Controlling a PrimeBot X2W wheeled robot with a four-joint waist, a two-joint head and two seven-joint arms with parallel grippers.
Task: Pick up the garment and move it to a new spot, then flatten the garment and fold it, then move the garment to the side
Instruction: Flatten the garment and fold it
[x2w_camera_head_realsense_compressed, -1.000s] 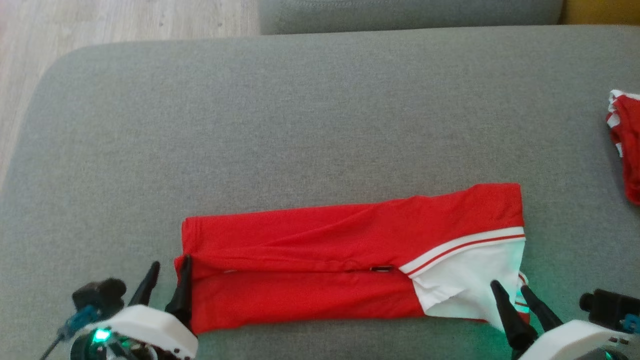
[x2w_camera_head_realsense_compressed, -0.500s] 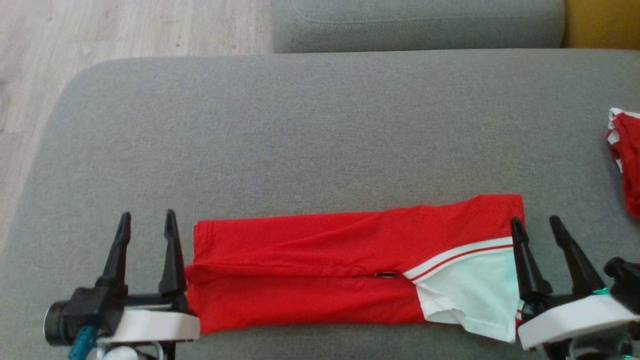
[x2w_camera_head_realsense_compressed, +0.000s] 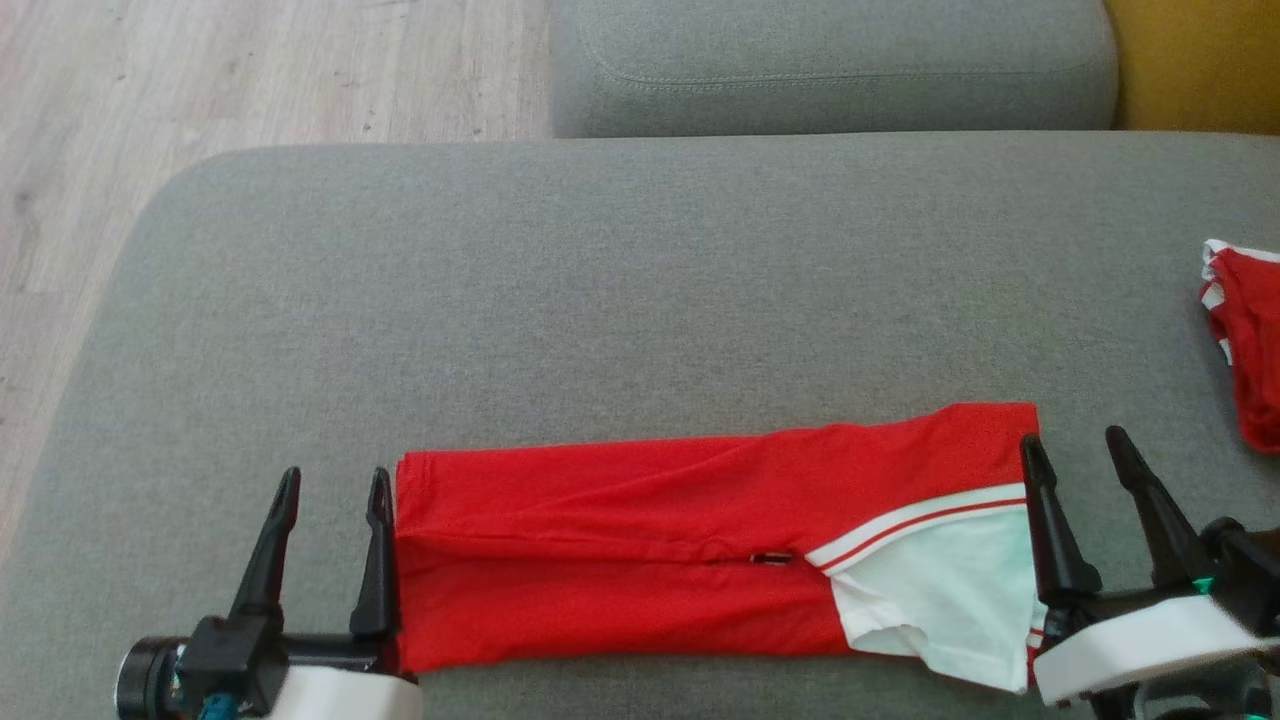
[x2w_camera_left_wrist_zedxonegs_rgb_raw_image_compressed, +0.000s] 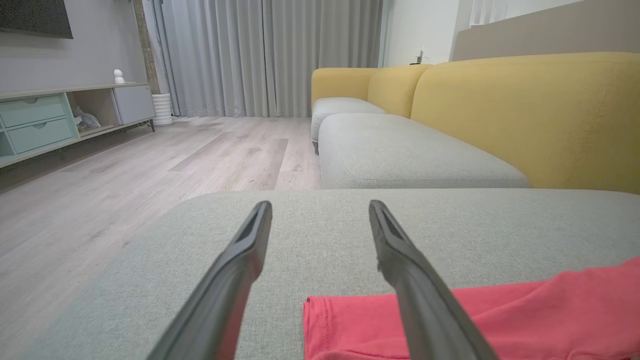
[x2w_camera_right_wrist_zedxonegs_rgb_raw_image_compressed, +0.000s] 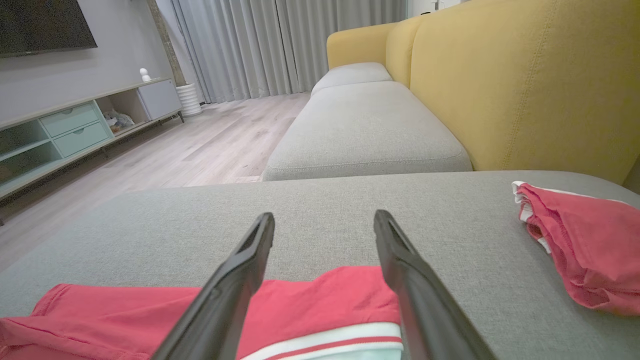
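- Pale wood floor (x2w_camera_left_wrist_zedxonegs_rgb_raw_image_compressed: 150, 165) running out to full-length grey curtains (x2w_camera_left_wrist_zedxonegs_rgb_raw_image_compressed: 260, 55).
- Yellow sofa back (x2w_camera_left_wrist_zedxonegs_rgb_raw_image_compressed: 525, 115) behind grey seat cushions (x2w_camera_left_wrist_zedxonegs_rgb_raw_image_compressed: 400, 160).
- Low cabinet (x2w_camera_left_wrist_zedxonegs_rgb_raw_image_compressed: 35, 125), mint drawers, along the grey wall (x2w_camera_left_wrist_zedxonegs_rgb_raw_image_compressed: 95, 50).

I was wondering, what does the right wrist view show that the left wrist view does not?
Right wrist view: the open right gripper, the white striped band of the folded red garment, and a second red garment lying apart to its right. Left wrist view: the open left gripper at that garment's hemmed end. Both: the grey cushion, yellow sofa back, curtains, wooden floor and cabinet.
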